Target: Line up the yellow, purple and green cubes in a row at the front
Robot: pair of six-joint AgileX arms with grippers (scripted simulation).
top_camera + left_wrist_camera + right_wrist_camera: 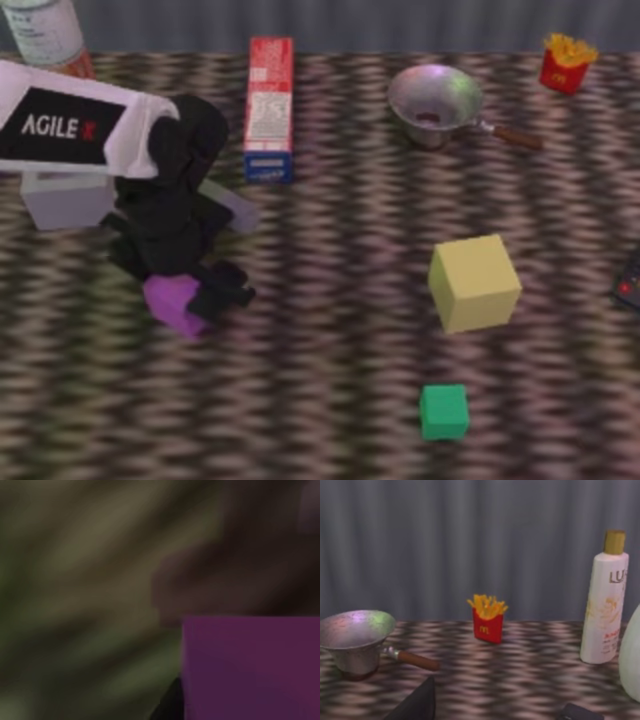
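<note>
Purple cube point(172, 303) sits clenched in my left gripper point(200, 300) — table's left side. Yellow cube point(474, 282) and green cube point(444, 411) rest apart, right of centre.

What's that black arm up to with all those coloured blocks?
The left gripper is at the purple cube on the table's left side, its fingers around the block. The yellow cube and green cube sit apart on the right, untouched, so no row exists yet. The right arm is out of the top view.
</note>
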